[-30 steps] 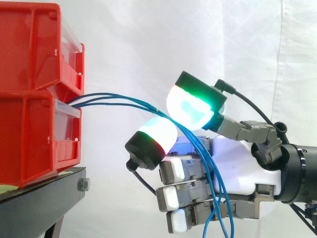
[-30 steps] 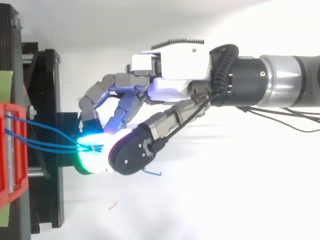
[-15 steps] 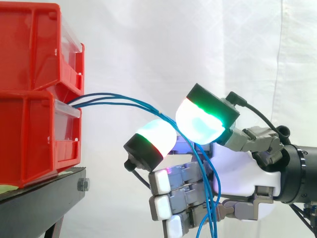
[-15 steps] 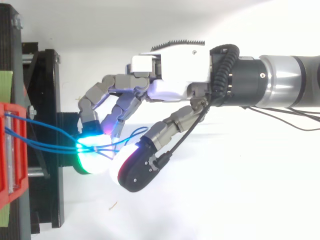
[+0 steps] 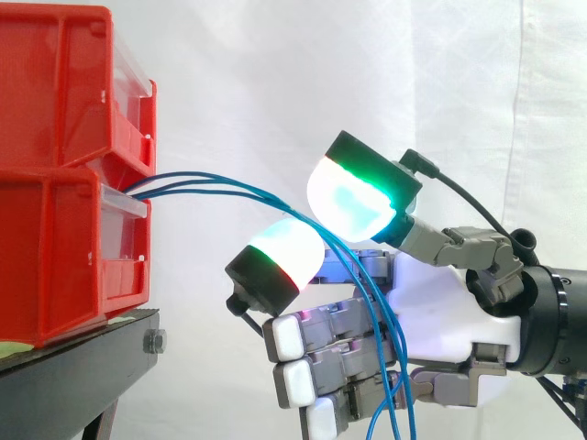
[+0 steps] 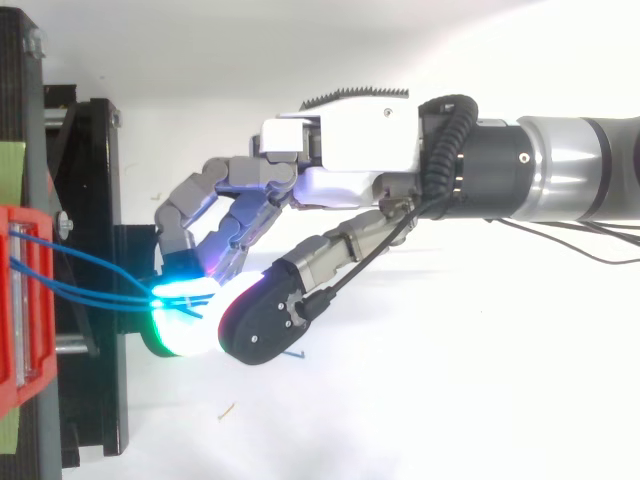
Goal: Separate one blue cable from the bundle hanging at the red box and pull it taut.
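Three thin blue cables (image 5: 211, 186) leave the front of the lower red box (image 5: 55, 247) and arc right, then drop in front of the hand (image 5: 440, 302). They pass between two glowing pads, a green-rimmed one (image 5: 353, 197) above and a red-rimmed one (image 5: 284, 252) below, which sit close together on them. The other fingers are curled, with the hanging strands running across them. From above, the cables (image 6: 90, 285) run from the red box (image 6: 20, 300) into the glow between the pads of the hand (image 6: 340, 150). I cannot tell whether one strand is apart from the others.
A second red box (image 5: 64, 82) is stacked on the lower one. Both rest on a black stand (image 5: 83, 367) at the left. A white curtain hangs behind, and the arm (image 6: 560, 180) comes in from the right.
The green-rimmed pad swung away from the other pad half a second ago and has closed back against it. The remaining fingers have curled further out toward the box.
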Controlling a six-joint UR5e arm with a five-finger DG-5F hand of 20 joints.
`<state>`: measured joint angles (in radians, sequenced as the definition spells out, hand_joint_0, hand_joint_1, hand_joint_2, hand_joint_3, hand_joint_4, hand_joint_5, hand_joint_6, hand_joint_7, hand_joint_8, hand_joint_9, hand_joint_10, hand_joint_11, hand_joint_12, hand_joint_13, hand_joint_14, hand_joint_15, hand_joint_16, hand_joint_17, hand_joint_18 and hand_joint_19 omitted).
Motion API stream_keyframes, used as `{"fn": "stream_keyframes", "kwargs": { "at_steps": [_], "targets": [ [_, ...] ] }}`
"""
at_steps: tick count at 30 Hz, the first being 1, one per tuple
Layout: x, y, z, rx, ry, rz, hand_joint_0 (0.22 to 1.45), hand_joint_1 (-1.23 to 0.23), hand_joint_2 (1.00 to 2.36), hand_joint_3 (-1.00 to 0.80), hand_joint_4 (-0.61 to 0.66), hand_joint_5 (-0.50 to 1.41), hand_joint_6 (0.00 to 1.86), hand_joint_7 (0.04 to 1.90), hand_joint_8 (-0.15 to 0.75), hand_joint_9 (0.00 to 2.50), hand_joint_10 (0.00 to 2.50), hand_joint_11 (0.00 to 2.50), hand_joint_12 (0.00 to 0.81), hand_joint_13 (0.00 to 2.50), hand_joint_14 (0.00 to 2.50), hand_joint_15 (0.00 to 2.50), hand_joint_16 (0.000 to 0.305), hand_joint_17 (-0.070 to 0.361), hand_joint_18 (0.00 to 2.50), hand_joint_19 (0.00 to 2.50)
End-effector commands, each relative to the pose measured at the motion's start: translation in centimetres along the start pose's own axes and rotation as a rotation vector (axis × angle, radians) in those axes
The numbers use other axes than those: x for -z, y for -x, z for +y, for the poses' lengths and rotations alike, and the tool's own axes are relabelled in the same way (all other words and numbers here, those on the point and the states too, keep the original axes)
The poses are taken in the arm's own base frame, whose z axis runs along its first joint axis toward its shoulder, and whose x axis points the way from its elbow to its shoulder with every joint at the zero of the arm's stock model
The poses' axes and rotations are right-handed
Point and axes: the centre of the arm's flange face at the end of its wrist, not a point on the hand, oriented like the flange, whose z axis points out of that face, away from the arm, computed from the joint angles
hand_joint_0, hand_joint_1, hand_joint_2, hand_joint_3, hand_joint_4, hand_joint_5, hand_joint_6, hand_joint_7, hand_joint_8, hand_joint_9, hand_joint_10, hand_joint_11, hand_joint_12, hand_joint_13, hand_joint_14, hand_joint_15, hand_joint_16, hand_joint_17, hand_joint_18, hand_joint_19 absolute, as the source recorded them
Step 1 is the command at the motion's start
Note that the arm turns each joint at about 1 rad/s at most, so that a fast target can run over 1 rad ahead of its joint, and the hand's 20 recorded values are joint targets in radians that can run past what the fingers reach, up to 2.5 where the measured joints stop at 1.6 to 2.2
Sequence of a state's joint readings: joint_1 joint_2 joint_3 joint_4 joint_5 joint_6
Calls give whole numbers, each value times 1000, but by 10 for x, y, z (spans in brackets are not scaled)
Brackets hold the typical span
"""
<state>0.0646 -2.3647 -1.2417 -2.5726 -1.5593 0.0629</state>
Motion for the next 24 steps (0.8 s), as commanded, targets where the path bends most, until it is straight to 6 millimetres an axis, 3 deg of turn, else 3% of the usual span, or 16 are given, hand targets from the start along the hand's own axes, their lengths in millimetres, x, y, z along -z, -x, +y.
{"fn": "stream_keyframes", "kwargs": {
  "at_steps": [1,3,6,10,12,18,21,23,24],
  "targets": [
    [-3,1,5,0,11,1,628,-645,1009,-405,46,-173,826,1083,259,780,19,612,349,825,20,586,45,101,731,605],
    [-3,2,6,0,8,1,628,-736,1015,-305,25,-179,839,1150,262,766,21,624,348,810,22,584,45,101,727,605],
    [-1,3,4,1,-6,-1,660,-819,1017,-292,-14,-193,881,1105,254,751,22,627,349,806,22,580,45,102,730,597],
    [-1,3,4,1,-9,0,731,-903,1001,-489,-17,-196,907,1033,245,750,20,635,340,811,20,569,45,101,732,545],
    [-1,3,4,1,-11,0,751,-917,1000,-500,-17,-190,904,1033,245,755,20,636,337,817,22,567,44,99,746,525],
    [1,8,3,17,-24,-11,665,-979,1000,-500,31,-173,901,1052,243,773,22,644,336,821,21,572,44,99,748,522],
    [3,15,6,39,-28,-22,547,-940,1000,-500,58,-170,897,1042,254,790,20,654,347,820,20,584,46,104,731,560],
    [4,19,6,59,-31,-31,546,-898,1000,-500,58,-169,895,1036,256,799,23,661,350,824,22,587,46,104,733,579],
    [5,26,7,85,-34,-52,590,-781,1000,-500,60,-166,887,1051,257,809,22,648,346,821,22,596,45,101,734,603]
  ]
}}
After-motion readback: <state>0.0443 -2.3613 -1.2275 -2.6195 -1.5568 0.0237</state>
